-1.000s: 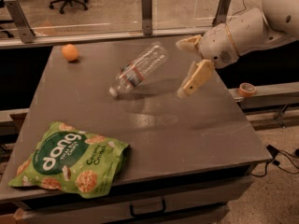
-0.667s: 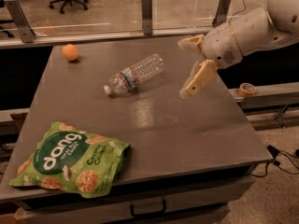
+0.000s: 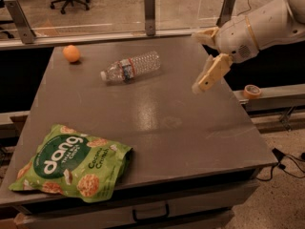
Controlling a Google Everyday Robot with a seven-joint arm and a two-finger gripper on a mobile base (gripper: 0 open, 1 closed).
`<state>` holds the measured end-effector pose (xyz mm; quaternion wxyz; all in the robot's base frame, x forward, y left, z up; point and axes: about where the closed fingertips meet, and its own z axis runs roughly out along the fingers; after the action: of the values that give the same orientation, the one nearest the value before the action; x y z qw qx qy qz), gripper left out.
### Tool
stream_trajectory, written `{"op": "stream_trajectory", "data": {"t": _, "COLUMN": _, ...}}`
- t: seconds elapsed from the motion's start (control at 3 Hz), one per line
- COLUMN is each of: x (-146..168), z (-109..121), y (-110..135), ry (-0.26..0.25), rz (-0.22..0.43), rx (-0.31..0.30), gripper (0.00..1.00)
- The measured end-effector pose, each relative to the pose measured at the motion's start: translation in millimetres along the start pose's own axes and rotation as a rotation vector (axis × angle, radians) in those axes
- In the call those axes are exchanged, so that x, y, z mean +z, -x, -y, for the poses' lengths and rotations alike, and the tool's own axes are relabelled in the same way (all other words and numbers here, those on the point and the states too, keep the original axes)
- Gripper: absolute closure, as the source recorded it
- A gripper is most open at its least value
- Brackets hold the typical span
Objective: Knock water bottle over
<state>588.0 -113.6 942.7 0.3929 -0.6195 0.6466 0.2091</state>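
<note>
The water bottle (image 3: pixel 131 67) is clear and ribbed, with a white-and-red label band. It lies on its side on the grey table (image 3: pixel 157 123), toward the back middle, with its white cap pointing left. My gripper (image 3: pixel 196 62) hangs over the table's right back part, to the right of the bottle and apart from it. Its two tan fingers (image 3: pixel 210 74) are spread open and hold nothing.
An orange ball (image 3: pixel 71 53) sits at the back left corner. A green snack bag (image 3: pixel 71 162) lies at the front left. A roll of tape (image 3: pixel 251 91) rests on a ledge to the right. A glass barrier (image 3: pixel 149 13) runs behind the table.
The bottle was tipping over a second ago and now lies flat on its side. My gripper has drawn slightly right, away from it.
</note>
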Motion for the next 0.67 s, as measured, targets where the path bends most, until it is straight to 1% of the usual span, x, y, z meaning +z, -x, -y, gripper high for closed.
{"op": "stream_trajectory", "data": {"t": 0.67, "x": -106.0, "z": 62.5, "y": 3.2, "ry": -0.277, "rz": -0.157, "rx": -0.112, "gripper": 0.00}}
